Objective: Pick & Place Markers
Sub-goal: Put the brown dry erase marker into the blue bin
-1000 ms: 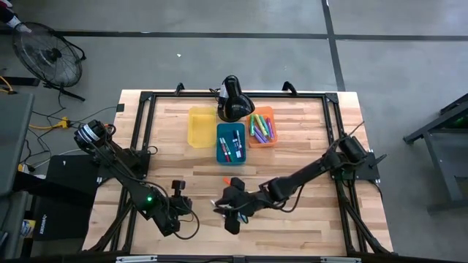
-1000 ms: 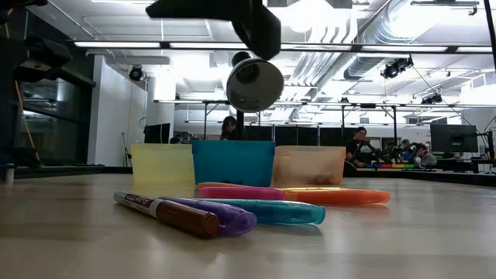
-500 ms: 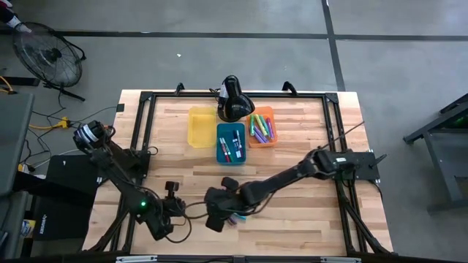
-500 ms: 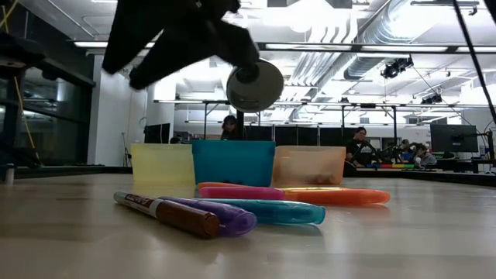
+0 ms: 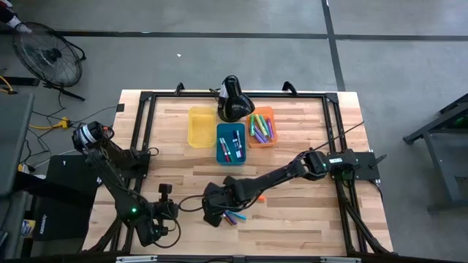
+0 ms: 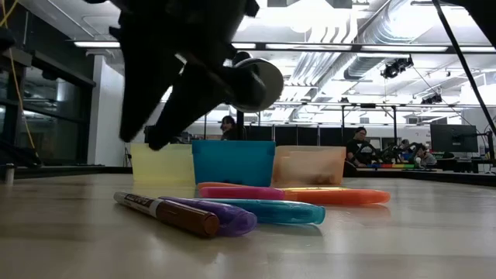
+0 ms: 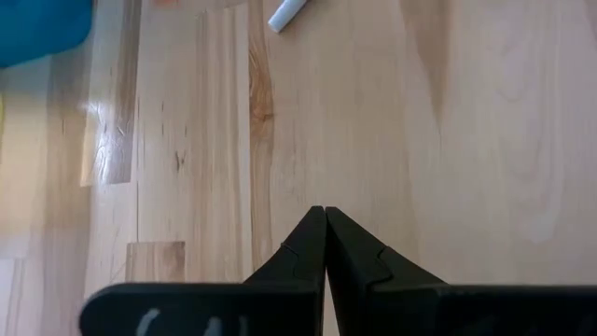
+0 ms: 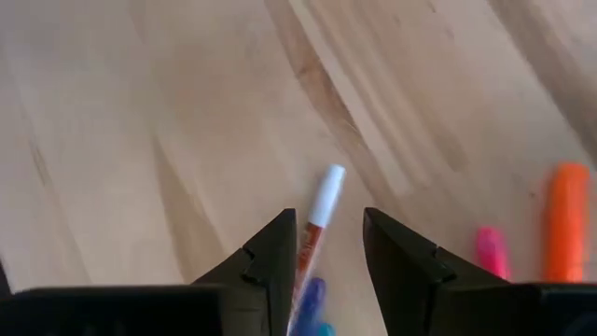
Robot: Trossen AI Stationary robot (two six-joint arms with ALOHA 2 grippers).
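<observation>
Several loose markers (image 5: 234,217) lie flat on the wood near the table's front: a white one with a brown cap (image 6: 167,212), a purple one (image 6: 229,218), a teal one (image 6: 275,211), a pink one (image 6: 240,192) and an orange one (image 6: 337,196). My right gripper (image 5: 210,215) hovers open just above them, tilted down. The white marker's barrel (image 8: 326,191) shows below the gap of my right gripper (image 8: 326,233). My left gripper (image 7: 326,217) is shut with nothing in it, over bare wood at the front left (image 5: 164,191).
A yellow bin (image 5: 201,126), a blue bin (image 5: 219,146) with markers in it and an orange bin (image 5: 270,111) with markers in it stand in a row near the far edge. Behind them sits a black device (image 5: 234,102). A dark frame borders the table (image 5: 146,98).
My right gripper has sunk closer to the loose markers and tipped to point more steeply down. My left gripper, still shut, has drifted toward the table's left edge. The markers have not moved.
</observation>
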